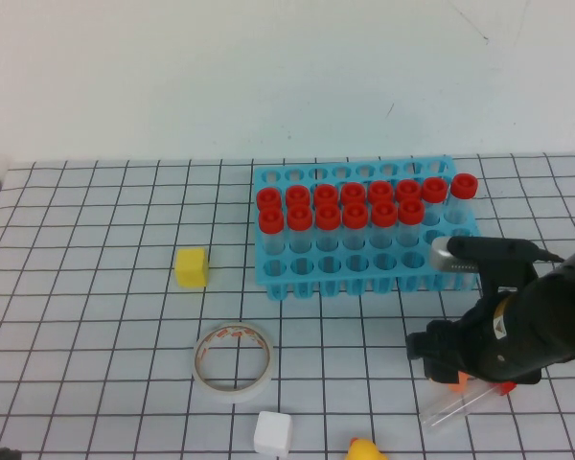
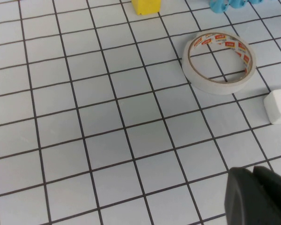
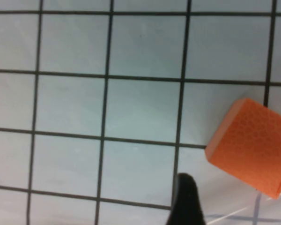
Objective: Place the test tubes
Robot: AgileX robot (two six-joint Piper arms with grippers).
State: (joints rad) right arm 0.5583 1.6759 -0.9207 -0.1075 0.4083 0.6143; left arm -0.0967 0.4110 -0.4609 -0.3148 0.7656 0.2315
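A blue rack (image 1: 364, 273) at the back right holds several red-capped test tubes (image 1: 355, 203) in its two middle rows. One clear test tube (image 1: 450, 409) lies flat on the table near the front right, its red cap (image 1: 505, 388) just under my right arm. My right gripper (image 1: 470, 383) is low over this tube, beside a small orange block (image 3: 250, 147). It is open: one dark finger (image 3: 185, 204) shows, with the tube's glass (image 3: 239, 216) next to it and not gripped. My left gripper (image 2: 258, 197) is shut and empty above the front left of the table.
A yellow block (image 1: 192, 266) sits left of the rack. A roll of tape (image 1: 234, 358) lies in the front middle, with a white cube (image 1: 272, 433) and a yellow duck (image 1: 363, 449) nearer the front edge. The table is white with a black grid.
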